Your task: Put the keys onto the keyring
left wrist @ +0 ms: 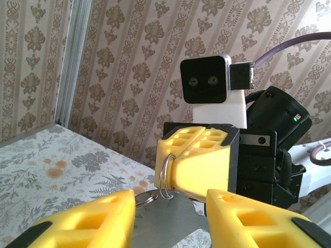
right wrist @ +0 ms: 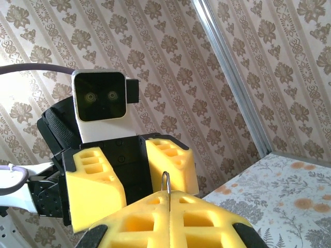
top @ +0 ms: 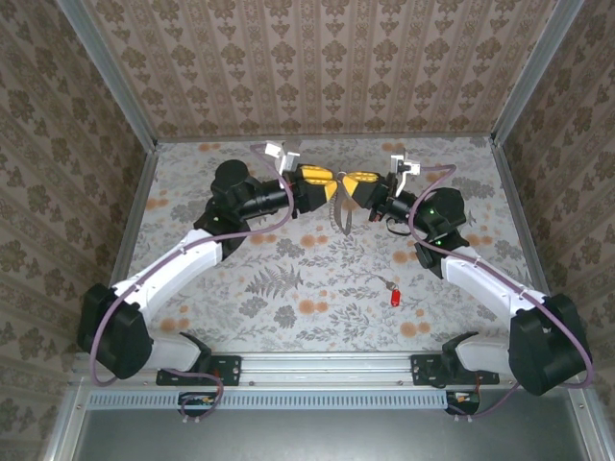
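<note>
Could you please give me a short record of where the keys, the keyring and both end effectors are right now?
keys: lying on the table, right of centre, untouched
keyring: held above the table by the right end effector
right end effector: shut on the keyring
left end effector: open, facing the right one

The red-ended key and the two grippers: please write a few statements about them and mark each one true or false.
1. The small silvery key with a red plastic end lies on the flowered table, apart from both grippers. True.
2. The right gripper is open. False: it is shut on the thin silvery wire keyring.
3. The left gripper has its jaws apart. True.
4. The key already hangs on the keyring. False: it lies on the table.
</note>
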{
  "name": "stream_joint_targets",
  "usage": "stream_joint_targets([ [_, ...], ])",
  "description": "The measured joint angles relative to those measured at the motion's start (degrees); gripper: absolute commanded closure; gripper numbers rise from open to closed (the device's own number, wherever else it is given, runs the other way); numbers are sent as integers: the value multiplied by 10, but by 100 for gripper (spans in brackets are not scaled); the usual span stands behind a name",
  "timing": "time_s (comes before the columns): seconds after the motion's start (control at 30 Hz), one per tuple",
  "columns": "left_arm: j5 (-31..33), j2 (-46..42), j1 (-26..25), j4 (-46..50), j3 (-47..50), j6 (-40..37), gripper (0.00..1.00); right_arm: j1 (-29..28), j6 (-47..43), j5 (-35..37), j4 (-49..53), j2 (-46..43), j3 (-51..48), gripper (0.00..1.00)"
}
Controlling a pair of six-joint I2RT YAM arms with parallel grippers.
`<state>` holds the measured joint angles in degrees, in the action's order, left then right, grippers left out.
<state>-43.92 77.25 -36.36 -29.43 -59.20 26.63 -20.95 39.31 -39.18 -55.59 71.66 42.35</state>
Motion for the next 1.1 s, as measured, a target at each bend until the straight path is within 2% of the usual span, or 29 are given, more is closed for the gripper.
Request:
stream_joint_targets([
  [0.97,-2,15,-12,-10,-6,4,62,0,0,0,0,1,0,100],
  [1.1,-2,15,-12,-11,-11,4,66,0,0,0,1,2,0,100],
])
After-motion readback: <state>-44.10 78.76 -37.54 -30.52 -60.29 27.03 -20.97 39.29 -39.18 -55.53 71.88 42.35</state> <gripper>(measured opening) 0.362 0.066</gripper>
